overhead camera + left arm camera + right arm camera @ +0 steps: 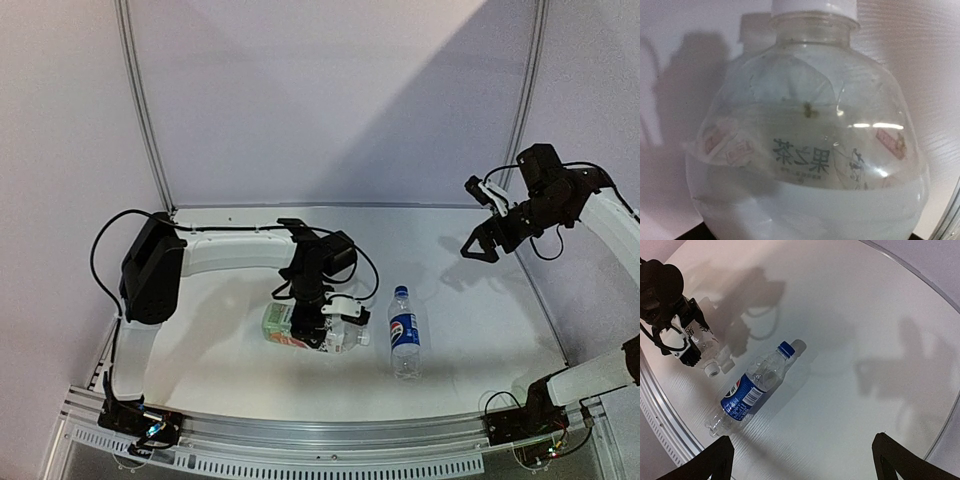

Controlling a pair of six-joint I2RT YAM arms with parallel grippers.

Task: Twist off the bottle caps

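Caps sit on both bottles, neither one off. The white cap closes the wide bottle, which lies on its side on the worktop straight under the left jaws, its neck pointing to their right. In the left wrist view the bottle's clear shoulder fills nearly the whole picture, with green lettering showing through the wall. The white cap is cut by the top edge there, just ahead of the jaws. The left arm bends down so that the jaws sit over the bottle's middle, over the label. Their fingers do not show plainly in any view, but they stand wide apart; I cannot tell whether they grip the bottle.

The blue cap is on the Pepsi bottle, which seems to lie flat on the worktop, near the left jaws on their right side and not touching the wide bottle. Its cap end points away from the arm bases. The white cap comes near the Pepsi bottle's lower half, with a gap between them.

The right arm holds the right jaws high above the worktop, well apart from both bottles; the Pepsi bottle lies below them and off to their left. Both fingers show at the bottom corners of the right wrist view, spread wide with nothing between them.
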